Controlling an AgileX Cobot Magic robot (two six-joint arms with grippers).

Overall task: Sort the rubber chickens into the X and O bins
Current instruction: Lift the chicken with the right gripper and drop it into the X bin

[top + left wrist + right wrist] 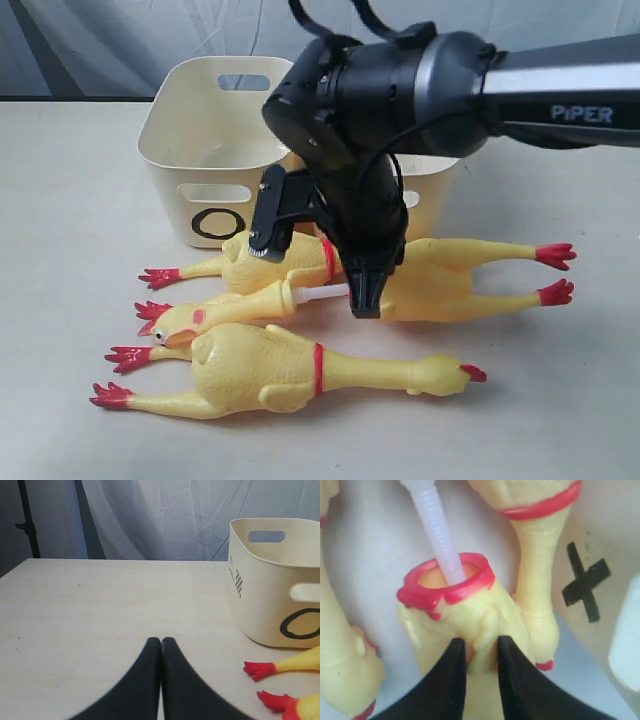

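My right gripper (pixel 365 298) (pixel 481 640) is shut, pinching a fold of a yellow rubber chicken's body (pixel 470 620) just behind its red-rimmed neck opening, where a white tube (pixel 436 530) enters. That body (pixel 450 285) lies with its red feet pointing right. The short head-and-neck piece (pixel 215 315) lies at the tube's other end. Another chicken (pixel 290 370) lies in front and one (pixel 240 262) behind. The O bin (pixel 215 150) (pixel 265 580) stands at the back left, and the X bin (pixel 432 190) (pixel 620 645) is mostly hidden behind the arm. My left gripper (pixel 161 641) is shut and holds nothing.
The black right arm (pixel 420 80) hangs over the middle of the scene and covers the X bin's front. Red chicken feet (pixel 260 669) lie near the O bin's base. Bare table (pixel 100 610) stretches left of the bins, with a grey curtain behind.
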